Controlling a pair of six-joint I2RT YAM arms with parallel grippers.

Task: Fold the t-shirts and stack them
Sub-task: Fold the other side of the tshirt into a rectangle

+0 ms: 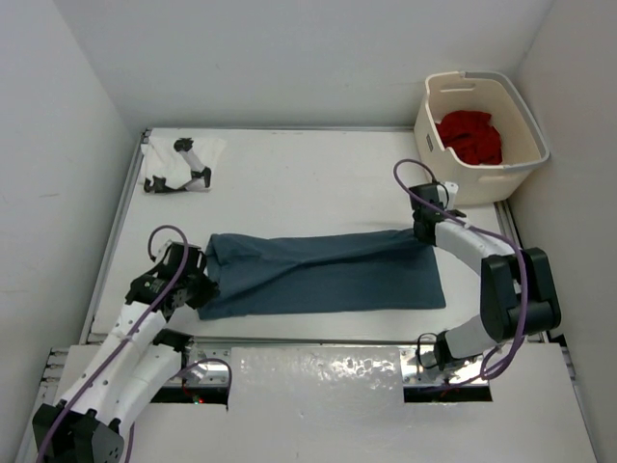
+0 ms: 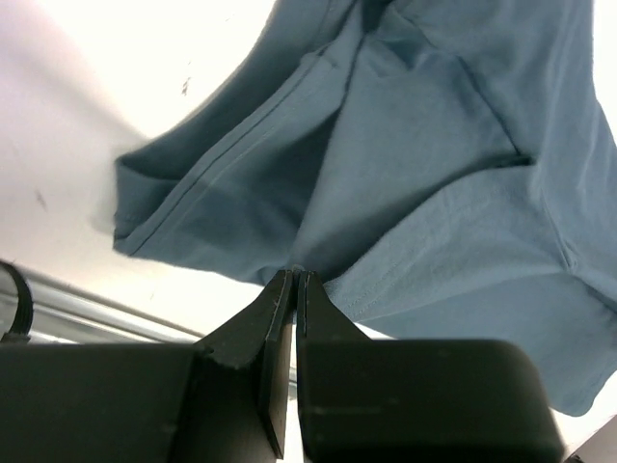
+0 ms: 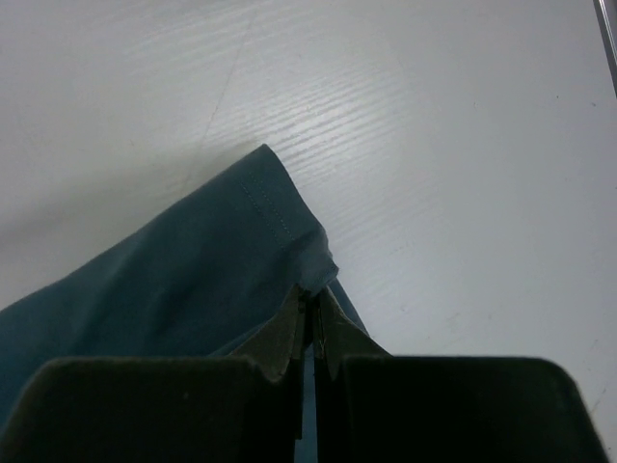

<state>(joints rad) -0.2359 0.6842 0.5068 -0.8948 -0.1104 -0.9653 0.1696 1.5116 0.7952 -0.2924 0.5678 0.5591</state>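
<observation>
The dusty blue-grey t-shirt lies stretched in a long band across the middle of the table. My left gripper is shut on its left end; the left wrist view shows the closed tips pinching the cloth at a fold. My right gripper is shut on the far right corner, where the hem bunches at the closed tips. The red t-shirt sits crumpled in the basket. The white t-shirt, with black marks on it, lies at the back left.
The cream laundry basket stands at the back right corner, against the wall. Grey walls close in the table on the left, back and right. A shiny foil-covered strip runs along the near edge between the arm bases.
</observation>
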